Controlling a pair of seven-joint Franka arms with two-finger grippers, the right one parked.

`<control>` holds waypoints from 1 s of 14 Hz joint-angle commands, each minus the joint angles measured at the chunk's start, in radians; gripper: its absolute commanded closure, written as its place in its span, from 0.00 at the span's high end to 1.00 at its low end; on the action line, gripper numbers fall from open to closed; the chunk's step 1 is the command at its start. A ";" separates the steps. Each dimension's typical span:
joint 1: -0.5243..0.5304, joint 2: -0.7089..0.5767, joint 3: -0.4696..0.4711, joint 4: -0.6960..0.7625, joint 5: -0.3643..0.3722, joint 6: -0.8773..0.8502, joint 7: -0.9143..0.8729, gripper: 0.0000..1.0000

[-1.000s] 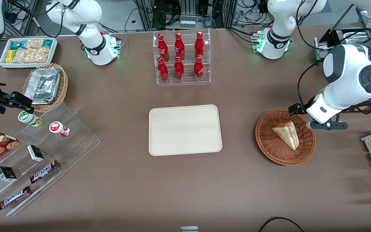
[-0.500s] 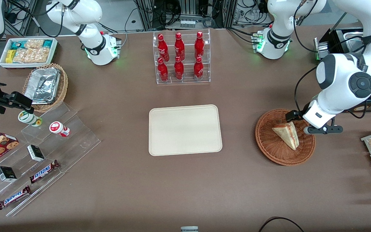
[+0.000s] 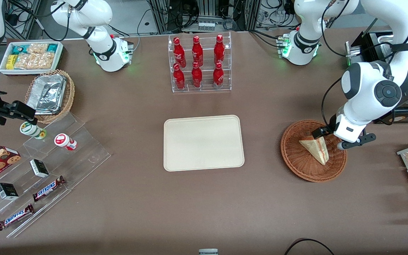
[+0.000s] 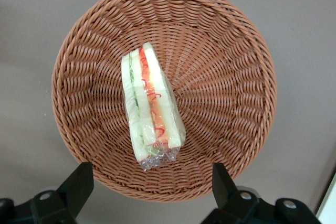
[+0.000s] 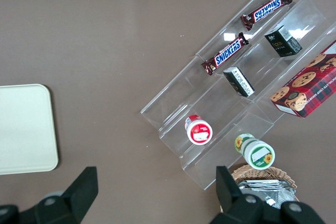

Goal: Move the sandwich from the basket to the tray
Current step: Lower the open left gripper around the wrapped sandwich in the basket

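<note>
While the sandwich waits for pickup, items run across the front view as follows.

White box of snack packets (image 3: 30, 56) and foil trays in a tan basket (image 3: 50, 95): toward the parked arm's end of the tabletop (image 3: 204, 205), apart from the work.

Clear stepped rack (image 3: 48, 166): holds candy bars, small boxes and two small pots, sorted by tier.

Bottle rack (image 3: 200, 63): six red bottles upright, farther from the front camera than the tray.

Tray (image 3: 203, 142): cream, flat, nothing on it; placed centrally, presumably as the drop spot.

Basket (image 3: 298, 159): reddish-brown wicker, toward the working arm's end, well apart from the tray.

Sandwich (image 3: 315, 148): wrapped wedge in the basket, filling stripe uppermost in the wrist view (image 4: 152, 106), resting on the woven floor.

Pincer (image 3: 326, 136): released, fingers spread wide, hanging above the basket with the sandwich between the finger lines; judged a lining-up for descent. Nothing grasped yet.
</note>
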 commanded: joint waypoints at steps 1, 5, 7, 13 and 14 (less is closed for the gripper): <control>0.002 0.021 0.000 -0.008 -0.001 0.036 -0.129 1.00; 0.016 0.060 -0.002 -0.006 -0.012 0.094 -0.319 1.00; 0.015 0.080 -0.002 -0.008 -0.011 0.131 -0.390 1.00; 0.013 0.115 -0.003 -0.006 -0.011 0.143 -0.436 1.00; 0.013 0.120 -0.003 -0.008 -0.009 0.140 -0.436 1.00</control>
